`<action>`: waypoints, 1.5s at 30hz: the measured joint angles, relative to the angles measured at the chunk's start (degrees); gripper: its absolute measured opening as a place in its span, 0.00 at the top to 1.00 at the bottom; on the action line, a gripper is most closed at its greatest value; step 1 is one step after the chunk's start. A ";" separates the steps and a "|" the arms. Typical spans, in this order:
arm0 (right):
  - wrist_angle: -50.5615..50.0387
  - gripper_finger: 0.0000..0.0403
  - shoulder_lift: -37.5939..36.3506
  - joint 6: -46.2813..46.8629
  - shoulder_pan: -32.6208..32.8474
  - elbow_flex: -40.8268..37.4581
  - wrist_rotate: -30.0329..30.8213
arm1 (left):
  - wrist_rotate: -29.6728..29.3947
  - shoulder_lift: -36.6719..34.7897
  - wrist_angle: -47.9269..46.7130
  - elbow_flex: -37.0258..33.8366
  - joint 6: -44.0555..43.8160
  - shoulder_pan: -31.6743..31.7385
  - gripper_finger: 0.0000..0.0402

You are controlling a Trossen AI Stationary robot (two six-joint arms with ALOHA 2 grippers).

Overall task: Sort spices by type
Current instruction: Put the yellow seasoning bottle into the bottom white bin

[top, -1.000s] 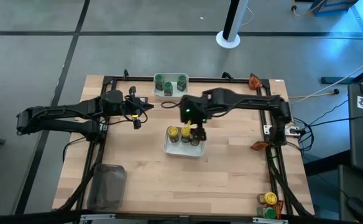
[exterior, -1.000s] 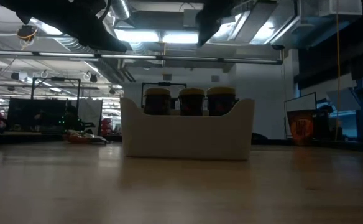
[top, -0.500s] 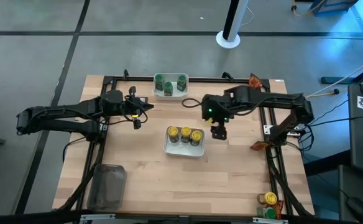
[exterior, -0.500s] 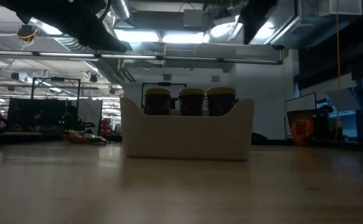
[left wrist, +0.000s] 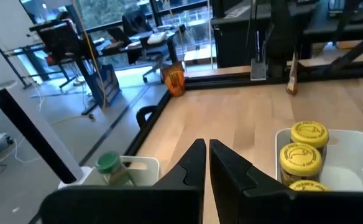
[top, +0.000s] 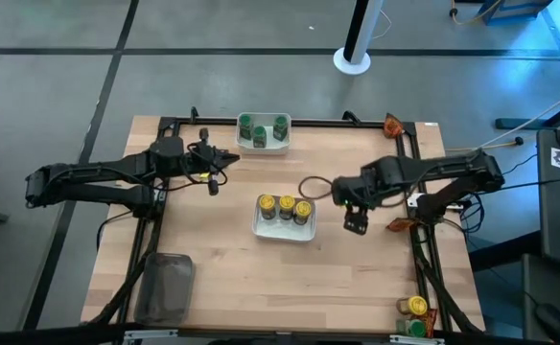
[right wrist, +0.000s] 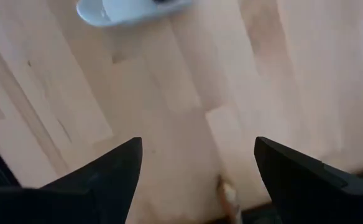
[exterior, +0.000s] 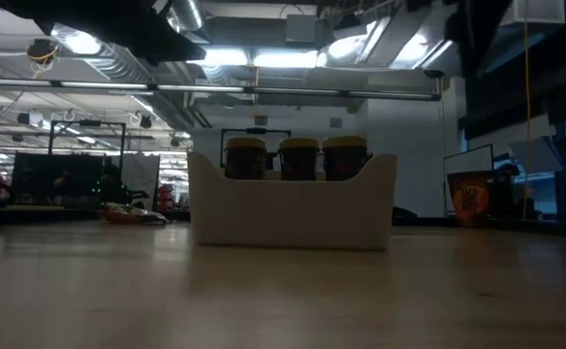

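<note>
Wooden bench [top: 357,268] on a grey shop floor, both arms over it. Sorted so far: yellow-cap jars [top: 284,206] sit in the white bowl [top: 283,231] mid-bench, green-cap jars [top: 262,127] in the second white bowl [top: 243,144] at the far edge. Unsorted stock looks to be all on the right side: a yellow-cap jar [top: 416,306] and a green-cap one [top: 412,327] at the near right corner, plus brown-orange packets at the right rail [top: 400,224] and the far right corner [top: 392,125]. Right end effector [top: 356,223] hangs over bare wood just right of the yellow-jar bowl, fingers spread wide, nothing between them; its wrist view shows planks, a bowl corner, and the packet and black rail at the bottom edge. Left end effector [top: 213,184] waits over the far left of the bench, fingers pressed together, empty. Key relation: the rail packet lies further right of the right end effector, at about the same depth, so near; the corner jars lie right and well toward the near edge. Left arm is well apart from all of it, so I'd judge this is the right arm's pick. Packet's long axis can't be told from these views.
</note>
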 joint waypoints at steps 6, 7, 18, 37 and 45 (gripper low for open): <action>-2.19 0.24 0.01 14.28 7.31 -3.22 -0.20 | 0.34 0.02 2.67 0.00 -2.32 0.00 0.98; -2.53 0.24 0.08 16.45 8.83 -3.80 -0.30 | 0.48 0.02 3.27 0.00 -2.80 -0.05 0.98; -4.58 0.24 0.07 41.21 27.24 -5.91 -3.60 | 0.59 3.68 8.50 0.02 -5.05 -1.38 0.98; 2.98 0.24 1.71 84.45 42.93 -5.93 -12.53 | 0.51 6.42 11.85 0.02 -3.66 -1.36 0.98; 6.43 0.24 4.70 89.05 47.12 -5.93 -15.67 | 0.50 6.42 11.76 0.02 -3.63 -1.36 0.98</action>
